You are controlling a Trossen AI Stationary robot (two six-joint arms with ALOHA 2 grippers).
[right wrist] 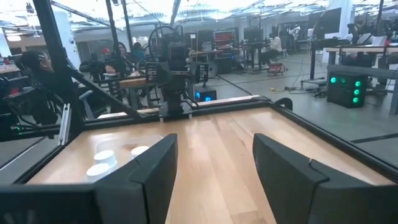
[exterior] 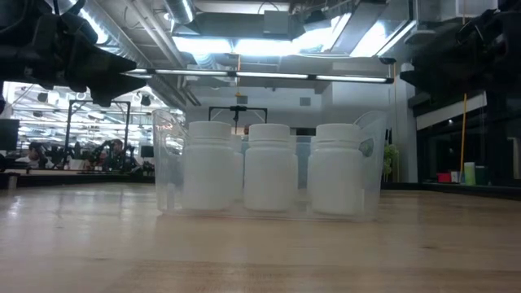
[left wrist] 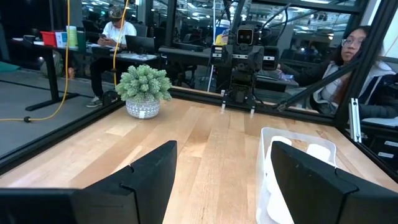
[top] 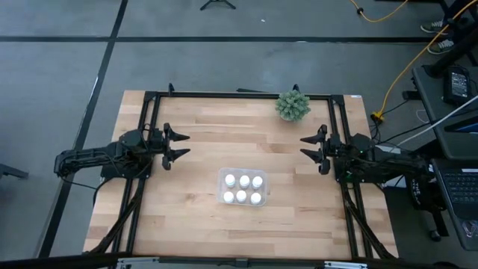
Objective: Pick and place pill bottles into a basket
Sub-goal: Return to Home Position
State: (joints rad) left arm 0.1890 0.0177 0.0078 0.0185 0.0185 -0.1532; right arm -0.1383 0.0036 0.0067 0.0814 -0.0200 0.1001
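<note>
High view — basket (top: 221,187), six bottles (top: 244,181), between parted jaws

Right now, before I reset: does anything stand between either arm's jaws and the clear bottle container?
Nothing visible. Only bare wooden table lies between the left arm's and right arm's open jaws and the clear plastic basket; the spiky green plant stands aside.

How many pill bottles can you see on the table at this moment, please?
6 pill bottles, all upright inside the basket near the middle of the table, in two rows of three. None seems hidden.
</note>
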